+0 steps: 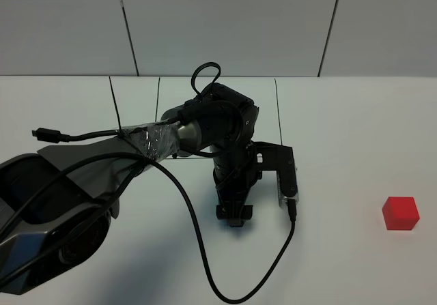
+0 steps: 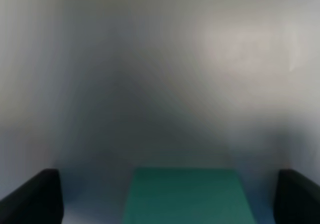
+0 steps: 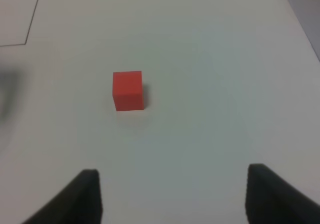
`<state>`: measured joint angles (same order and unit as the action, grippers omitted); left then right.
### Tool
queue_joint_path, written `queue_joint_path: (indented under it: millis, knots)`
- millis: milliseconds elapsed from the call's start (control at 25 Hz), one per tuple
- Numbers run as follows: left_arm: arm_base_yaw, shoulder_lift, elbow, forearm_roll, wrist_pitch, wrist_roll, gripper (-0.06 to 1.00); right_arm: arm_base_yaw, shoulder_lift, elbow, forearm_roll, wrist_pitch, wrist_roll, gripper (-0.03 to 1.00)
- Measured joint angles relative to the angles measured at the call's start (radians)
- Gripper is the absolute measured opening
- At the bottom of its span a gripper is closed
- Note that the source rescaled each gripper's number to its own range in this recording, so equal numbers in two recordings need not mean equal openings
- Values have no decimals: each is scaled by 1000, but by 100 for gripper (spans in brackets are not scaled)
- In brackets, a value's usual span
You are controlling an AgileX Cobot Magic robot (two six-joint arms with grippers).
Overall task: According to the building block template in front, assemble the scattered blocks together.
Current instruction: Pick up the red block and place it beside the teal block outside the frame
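Exterior high, black left gripper [image 1: 234, 215] lowered mid white table [image 1: 341, 264], matte red cube [image 1: 400, 213] well apart to its right, left wrist, jaws apart around matte teal-green cube [image 2: 187, 196], gaps both sides, right wrist, right gripper [image 3: 172, 196] spread wide, empty, red cube ahead.

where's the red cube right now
In the exterior high view the red cube sits alone on the table at the far right; the right wrist view shows it ahead of the right gripper, untouched.

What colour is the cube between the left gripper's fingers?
Teal-green cube; left wrist view shows it best.
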<state>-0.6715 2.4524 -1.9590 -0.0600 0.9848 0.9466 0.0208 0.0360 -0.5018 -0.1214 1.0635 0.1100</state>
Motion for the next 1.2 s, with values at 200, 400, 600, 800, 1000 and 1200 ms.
queue_joint_path:
  millis: [200, 400, 600, 800, 1000, 1200]
  knots:
    - [0, -5, 0, 0, 2, -36, 100, 0, 0, 0, 0, 0, 0, 58]
    - [-1, -22, 8, 10, 17, -45, 100, 0, 0, 0, 0, 0, 0, 58]
    - [-1, -72, 8, 14, 23, -45, 100, 0, 0, 0, 0, 0, 0, 58]
    - [-2, -113, 8, 16, 60, -48, 100, 0, 0, 0, 0, 0, 0, 58]
    - [-2, -148, 8, 18, 137, -130, 100, 0, 0, 0, 0, 0, 0, 58]
    - [-2, -190, 8, 18, 143, -264, 99, 0, 0, 0, 0, 0, 0, 58]
